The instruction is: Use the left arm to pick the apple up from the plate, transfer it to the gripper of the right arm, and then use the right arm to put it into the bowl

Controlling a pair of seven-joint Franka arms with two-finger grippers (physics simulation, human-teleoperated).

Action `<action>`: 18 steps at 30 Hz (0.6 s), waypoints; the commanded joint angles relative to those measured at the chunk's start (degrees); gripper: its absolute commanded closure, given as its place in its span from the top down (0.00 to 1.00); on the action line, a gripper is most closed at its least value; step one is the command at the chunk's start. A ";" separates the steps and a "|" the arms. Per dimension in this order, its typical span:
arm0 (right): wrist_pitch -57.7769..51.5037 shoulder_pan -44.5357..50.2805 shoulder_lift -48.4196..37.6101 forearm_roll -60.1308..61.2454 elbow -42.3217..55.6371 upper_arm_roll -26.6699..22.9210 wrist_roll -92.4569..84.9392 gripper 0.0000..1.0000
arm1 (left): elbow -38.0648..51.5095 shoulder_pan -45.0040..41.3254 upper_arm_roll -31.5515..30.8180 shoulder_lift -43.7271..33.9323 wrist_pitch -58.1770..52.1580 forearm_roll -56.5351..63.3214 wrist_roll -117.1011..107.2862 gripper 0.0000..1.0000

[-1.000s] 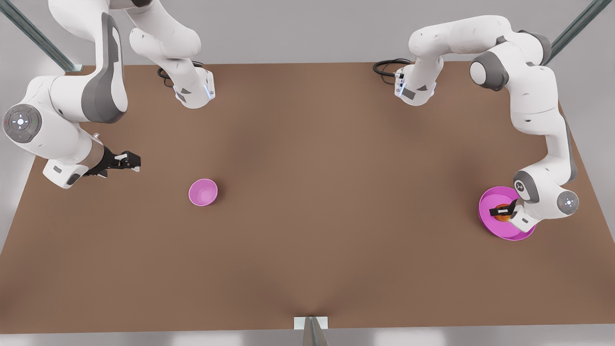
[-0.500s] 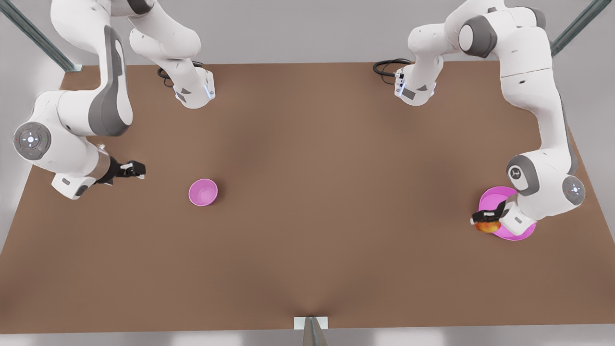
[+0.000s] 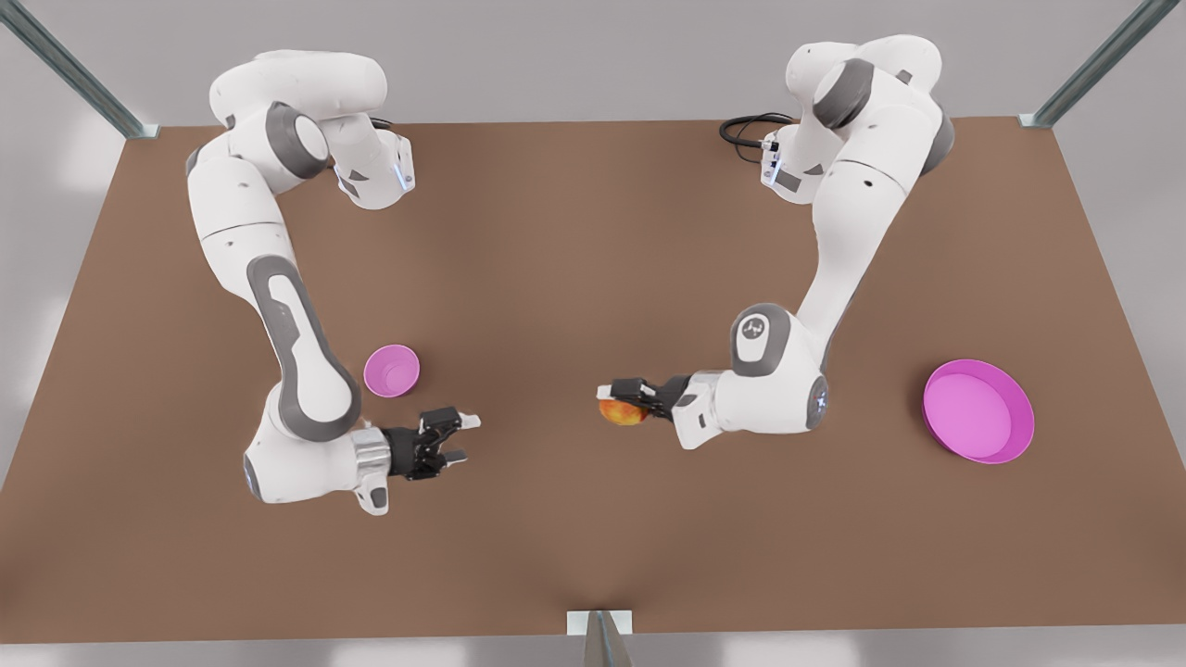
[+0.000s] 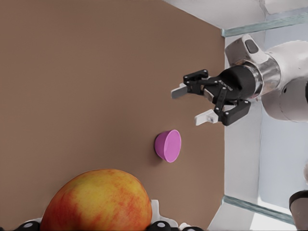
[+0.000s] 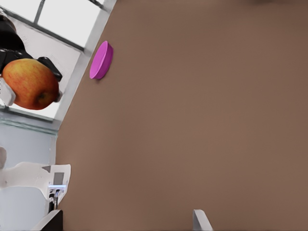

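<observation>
Left gripper (image 3: 623,398): seen right of centre in the front view, closed around the apple (image 3: 622,411), which is held clear of the table (image 3: 574,278).
Apple: gripped at mid-frame, well apart from both plate and bowl; seen large at the lower left of the left wrist view (image 4: 96,202) and at the upper left of the right wrist view (image 5: 31,83).
Right gripper (image 3: 458,439): seen lower left of centre in the front view, fingers spread apart and nothing held, pointed toward the apple across a gap; seen in the upper right of the left wrist view (image 4: 195,104).
Bowl (image 3: 391,371): standing on the table just above the right gripper in the front view.
Plate (image 3: 978,411): seen at the front view's right edge, lying flat.
</observation>
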 commanded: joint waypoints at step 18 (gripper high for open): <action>6.46 -4.29 6.31 16.58 -1.01 14.86 -73.17 1.00 | 3.84 -3.27 -2.68 4.68 5.46 -8.15 -22.68 0.76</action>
